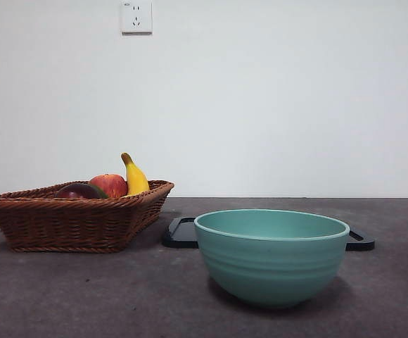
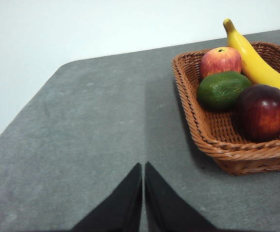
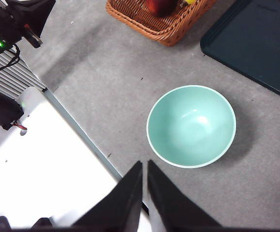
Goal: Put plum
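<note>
The plum point(image 2: 261, 112), dark maroon and shiny, lies in the wicker basket point(image 2: 205, 130) at its near corner; in the front view the plum point(image 1: 77, 191) peeks over the basket rim point(image 1: 70, 225) at the left. My left gripper point(image 2: 143, 166) is shut and hovers over bare table, well apart from the basket. High above the table's near edge, my right gripper point(image 3: 145, 165) is also shut, with the teal bowl point(image 3: 191, 126) below and beyond it. Neither gripper shows in the front view.
In the basket also lie a red-yellow apple point(image 2: 220, 60), a dark green fruit point(image 2: 222, 90) and a banana point(image 2: 256, 63). The teal bowl point(image 1: 271, 253) stands front and centre. A dark tray point(image 1: 183, 232) lies behind it, also seen as the tray point(image 3: 260, 43). The other arm's base point(image 3: 5, 29) is nearby.
</note>
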Available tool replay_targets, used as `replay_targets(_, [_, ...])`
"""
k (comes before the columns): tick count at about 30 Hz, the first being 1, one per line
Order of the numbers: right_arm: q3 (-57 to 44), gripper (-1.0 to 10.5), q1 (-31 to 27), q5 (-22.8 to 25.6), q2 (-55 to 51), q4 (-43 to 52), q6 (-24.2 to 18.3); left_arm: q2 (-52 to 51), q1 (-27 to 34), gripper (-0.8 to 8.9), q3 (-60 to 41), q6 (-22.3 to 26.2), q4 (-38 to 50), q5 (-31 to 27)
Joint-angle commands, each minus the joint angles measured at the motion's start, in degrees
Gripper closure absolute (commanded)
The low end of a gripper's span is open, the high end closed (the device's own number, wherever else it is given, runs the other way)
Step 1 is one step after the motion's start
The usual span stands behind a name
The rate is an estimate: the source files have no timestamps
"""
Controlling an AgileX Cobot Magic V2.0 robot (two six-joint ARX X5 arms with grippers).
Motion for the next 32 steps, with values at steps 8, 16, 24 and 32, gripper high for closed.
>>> replay_targets(8, [0.6, 9.4, -3.8, 1.5, -1.3, 4.7, -7.9, -0.1, 0.1, 8.07, -1.2, -0.3, -0.4, -0.1])
replay_targets(16, [-9.5, 9.4, -23.8, 1.7, -11.5, 24.9, -11.3, -0.1, 0.1, 8.07, -1.2, -0.3, -0.4, -0.1])
replay_targets(24, [-27.1, 9.4, -35.3, 4.0, -24.5, 42.9, -15.5, -0.1, 0.1, 8.07, -1.2, -0.3, -0.4, -0.1])
replay_targets(32, [-41.6, 9.4, -39.1, 9.2, -33.7, 50.8, -15.6, -0.1, 0.1, 8.07, -1.2, -0.3, -0.4, -0.1])
